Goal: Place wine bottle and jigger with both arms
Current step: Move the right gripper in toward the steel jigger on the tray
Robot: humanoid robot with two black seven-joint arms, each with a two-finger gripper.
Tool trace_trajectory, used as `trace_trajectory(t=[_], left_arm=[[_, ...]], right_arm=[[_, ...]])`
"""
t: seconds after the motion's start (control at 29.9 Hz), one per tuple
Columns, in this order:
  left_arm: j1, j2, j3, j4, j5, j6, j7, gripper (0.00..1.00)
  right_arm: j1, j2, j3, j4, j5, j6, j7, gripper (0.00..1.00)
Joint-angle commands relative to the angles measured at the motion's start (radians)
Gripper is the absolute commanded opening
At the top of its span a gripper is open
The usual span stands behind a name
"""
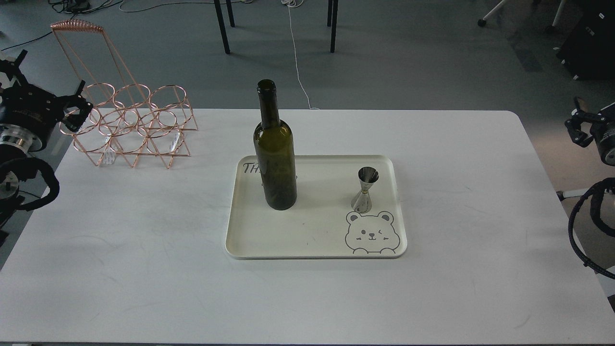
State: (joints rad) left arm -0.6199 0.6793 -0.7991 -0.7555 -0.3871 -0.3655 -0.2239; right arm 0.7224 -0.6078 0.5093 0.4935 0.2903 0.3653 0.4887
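Observation:
A tall dark green wine bottle (275, 158) stands upright on the left half of a cream tray (288, 240) in the middle of the table. On the tray's right side stands the small steel jigger (364, 189), just above a printed bear face. My left gripper (76, 108) hovers at the table's far left edge, beside a copper wire rack, open and empty. At the far right edge, off the table, my right gripper (580, 126) also stands open with nothing in it. Both grippers are well away from the tray.
A copper wire bottle rack (132, 127) with several rings and a tall handle stands at the table's back left corner. Bare white tabletop (144, 269) surrounds the tray. Chair legs and cables are on the floor behind the table.

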Motion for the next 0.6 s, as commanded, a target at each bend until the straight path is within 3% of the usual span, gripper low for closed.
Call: trace_trajectory(t=[0.0, 0.33, 0.57], left_arm=[[-0.001, 0.000, 0.000, 0.001, 0.001, 0.000, 0.003, 0.98], [-0.011, 0.000, -0.002, 0.002, 0.002, 0.003, 0.000, 0.99], [-0.011, -0.001, -0.003, 0.002, 0.001, -0.001, 0.000, 0.99]], right_arm=[[-0.008, 0.000, -0.014, 0.003, -0.005, 0.007, 0.000, 0.99], [-0.024, -0.029, -0.025, 0.071, -0.035, 0.026, 0.000, 0.99], [-0.020, -0.217, -0.032, 0.322, -0.279, -0.015, 0.000, 0.99]])
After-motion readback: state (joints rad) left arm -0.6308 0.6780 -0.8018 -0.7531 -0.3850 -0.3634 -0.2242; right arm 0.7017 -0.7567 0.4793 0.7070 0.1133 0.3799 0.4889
